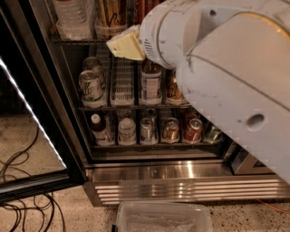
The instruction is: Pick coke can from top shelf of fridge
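The fridge (163,170) stands open with its steel base grille low in the view. The top shelf (74,41) runs along the upper edge, with a whitish cup-like holder (108,29) at its front. A dark red shape (144,7) shows on that shelf just above my arm; I cannot tell whether it is the coke can. My white arm (226,77) fills the upper right and reaches up toward that shelf, with a cream-coloured part (126,44) at its left end. The gripper itself is in view there.
A clear plastic bottle (72,18) stands on the top shelf at left. Lower racks hold a green-and-white can (90,86), bottles and several cans, one reddish (192,129). The glass door (31,118) hangs open at left. Cables (22,208) and a clear plastic bin (163,219) lie on the floor.
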`<action>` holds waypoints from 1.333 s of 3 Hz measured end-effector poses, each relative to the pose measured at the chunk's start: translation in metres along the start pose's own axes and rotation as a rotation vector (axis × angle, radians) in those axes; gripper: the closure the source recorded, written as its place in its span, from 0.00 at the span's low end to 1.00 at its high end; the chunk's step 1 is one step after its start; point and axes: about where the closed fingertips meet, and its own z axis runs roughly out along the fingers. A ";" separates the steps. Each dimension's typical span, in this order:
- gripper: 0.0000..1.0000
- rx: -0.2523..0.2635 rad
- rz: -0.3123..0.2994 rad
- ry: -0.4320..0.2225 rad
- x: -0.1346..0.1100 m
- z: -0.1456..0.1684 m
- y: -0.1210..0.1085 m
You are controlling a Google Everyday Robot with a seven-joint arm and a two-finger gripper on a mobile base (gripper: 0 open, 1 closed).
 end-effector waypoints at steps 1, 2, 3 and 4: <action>0.19 0.052 0.025 -0.023 -0.009 0.001 -0.015; 0.20 0.087 0.066 -0.047 -0.009 0.007 -0.028; 0.17 0.118 0.116 -0.050 -0.004 0.019 -0.035; 0.18 0.140 0.173 -0.031 0.011 0.041 -0.028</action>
